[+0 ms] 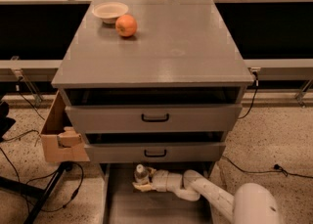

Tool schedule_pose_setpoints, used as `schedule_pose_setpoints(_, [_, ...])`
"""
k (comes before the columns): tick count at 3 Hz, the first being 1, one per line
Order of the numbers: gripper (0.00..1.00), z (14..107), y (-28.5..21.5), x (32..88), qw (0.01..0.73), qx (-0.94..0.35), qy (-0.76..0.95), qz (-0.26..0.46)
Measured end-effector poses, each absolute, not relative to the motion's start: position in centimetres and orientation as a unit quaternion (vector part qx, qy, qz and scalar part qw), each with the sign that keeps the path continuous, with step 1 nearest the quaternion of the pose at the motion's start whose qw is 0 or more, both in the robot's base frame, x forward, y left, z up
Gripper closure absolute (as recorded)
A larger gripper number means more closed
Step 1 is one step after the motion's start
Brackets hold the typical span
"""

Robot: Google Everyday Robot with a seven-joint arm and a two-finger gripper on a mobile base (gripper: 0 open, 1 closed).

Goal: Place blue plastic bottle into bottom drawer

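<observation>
The blue plastic bottle [141, 174], small and clear with a white cap, stands upright at the back left of the open bottom drawer [161, 208], just under the middle drawer's front. My gripper [143, 180] reaches in from the right, low over the drawer floor, and its pale fingers [142, 187] sit around the bottle's lower part. The white arm [215, 196] runs back to the lower right corner.
The grey cabinet top [161, 47] carries an orange fruit [126, 25] and a white bowl [110, 11]. The two upper drawers [155, 118] with black handles stand slightly open. A cardboard box [59, 137] leans at the cabinet's left. Cables lie on the speckled floor.
</observation>
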State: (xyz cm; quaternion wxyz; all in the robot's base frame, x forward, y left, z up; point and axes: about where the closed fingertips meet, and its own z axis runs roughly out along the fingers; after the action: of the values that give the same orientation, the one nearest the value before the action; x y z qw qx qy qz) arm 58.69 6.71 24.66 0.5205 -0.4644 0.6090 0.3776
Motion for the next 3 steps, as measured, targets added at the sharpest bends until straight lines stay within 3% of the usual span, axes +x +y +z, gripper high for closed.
schedule_pose_setpoints(2, [1.00, 18.3, 7.1, 58.9, 0.541, -0.404, 0.596, 0.434])
schedule_pose_setpoints(3, [0.82, 17.9, 6.4, 59.3, 0.546, -0.401, 0.597, 0.430])
